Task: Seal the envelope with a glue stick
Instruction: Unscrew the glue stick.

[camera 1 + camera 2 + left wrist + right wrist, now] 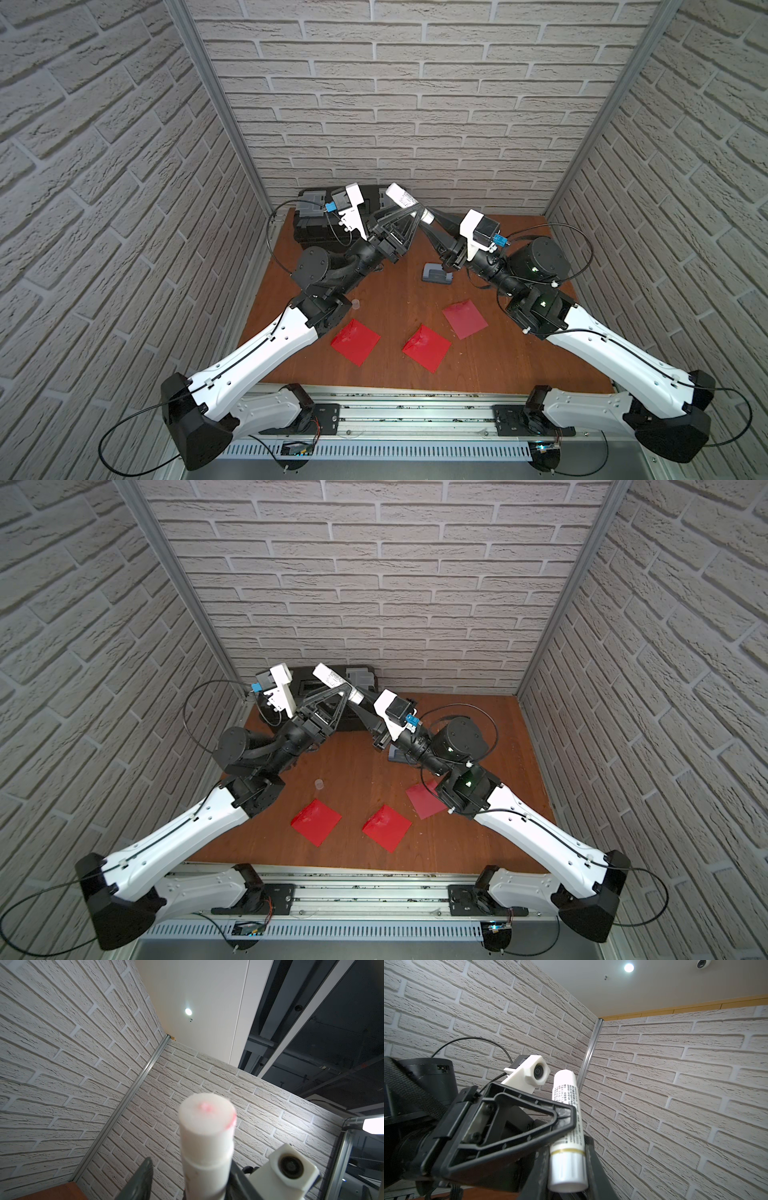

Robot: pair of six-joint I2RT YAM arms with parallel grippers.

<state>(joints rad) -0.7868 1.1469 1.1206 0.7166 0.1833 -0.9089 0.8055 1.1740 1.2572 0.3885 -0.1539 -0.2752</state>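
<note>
The glue stick [401,199] is held up in the air near the back wall, a white tube with a grey printed label [566,1101]. Its cap is off, and the bare glue end [207,1124] carries red smears. My right gripper [566,1167] is shut on the stick's plain bottom end, also seen in both top views [432,220] [361,698]. My left gripper [191,1164] [413,212] stands open around the tube's middle. One of its fingers [143,1176] is clearly off the tube and the other lies beside it. Three red envelopes lie on the table [355,341] [427,348] [464,319].
A small clear cap [355,304] stands on the wooden table [395,291] by the left arm. A grey-blue hole punch [436,274] lies below the right gripper. A black box [316,224] sits at the back left. Brick walls close in three sides.
</note>
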